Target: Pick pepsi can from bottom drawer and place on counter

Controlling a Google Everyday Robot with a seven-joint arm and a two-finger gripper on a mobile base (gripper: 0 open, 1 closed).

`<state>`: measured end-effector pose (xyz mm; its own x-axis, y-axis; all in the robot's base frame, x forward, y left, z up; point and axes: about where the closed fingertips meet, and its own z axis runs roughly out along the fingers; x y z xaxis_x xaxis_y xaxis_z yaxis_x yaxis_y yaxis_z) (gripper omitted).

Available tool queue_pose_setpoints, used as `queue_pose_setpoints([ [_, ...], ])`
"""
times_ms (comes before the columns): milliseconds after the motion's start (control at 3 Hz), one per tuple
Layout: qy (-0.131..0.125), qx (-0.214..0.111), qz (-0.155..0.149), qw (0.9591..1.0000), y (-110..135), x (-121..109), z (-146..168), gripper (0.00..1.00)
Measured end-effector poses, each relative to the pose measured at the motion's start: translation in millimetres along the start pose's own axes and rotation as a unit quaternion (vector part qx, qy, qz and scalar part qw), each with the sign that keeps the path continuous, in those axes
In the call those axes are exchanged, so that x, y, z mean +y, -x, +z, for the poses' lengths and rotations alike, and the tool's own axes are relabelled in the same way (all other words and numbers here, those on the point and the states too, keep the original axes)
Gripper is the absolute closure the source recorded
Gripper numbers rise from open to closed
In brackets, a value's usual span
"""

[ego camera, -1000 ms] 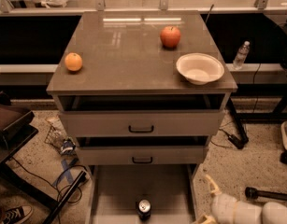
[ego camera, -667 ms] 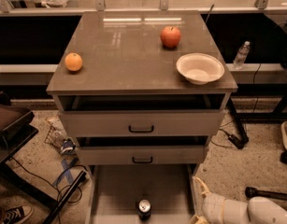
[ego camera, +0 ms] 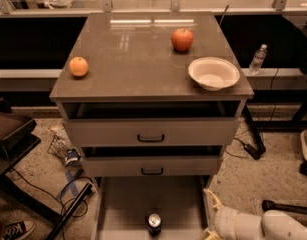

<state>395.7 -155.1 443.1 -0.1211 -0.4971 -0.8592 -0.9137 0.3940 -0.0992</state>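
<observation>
While the pepsi can (ego camera: pixel 154 224) stands on the floor of the pulled-out bottom drawer (ego camera: pixel 138 199) at the bottom centre of the frame, the gripper (ego camera: pixel 207 213) sits to its right at the lower right, over the drawer's right rail and clear of the can. Its two tan fingers (ego camera: pixel 211 199) are spread apart and grip nothing. The can lies outside the jaws, to their left, and nothing touches it.

The can is a small dark cylinder with a shiny silver top. It is upright, with its long axis vertical and its top turned up toward the camera. The drawer floor is flat, pale grey and matte. Above it, the counter (ego camera: pixel 128 49) is a glossy grey-brown slab that mirrors the lights; a red apple (ego camera: pixel 182 39), an orange (ego camera: pixel 78 66) and a white bowl (ego camera: pixel 213 73) rest on it.
</observation>
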Motion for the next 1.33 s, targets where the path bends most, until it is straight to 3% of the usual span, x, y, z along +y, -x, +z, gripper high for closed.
queue_pose_setpoints([
  [333, 0.017, -0.019, 0.006, 0.9997, -37, 4, 83, 0.00],
  [667, 0.018, -0.025, 0.006, 0.9995, -64, 7, 137, 0.00],
  [1333, 0.029, -0.028, 0.013, 0.9991, -100, 13, 212, 0.00],
])
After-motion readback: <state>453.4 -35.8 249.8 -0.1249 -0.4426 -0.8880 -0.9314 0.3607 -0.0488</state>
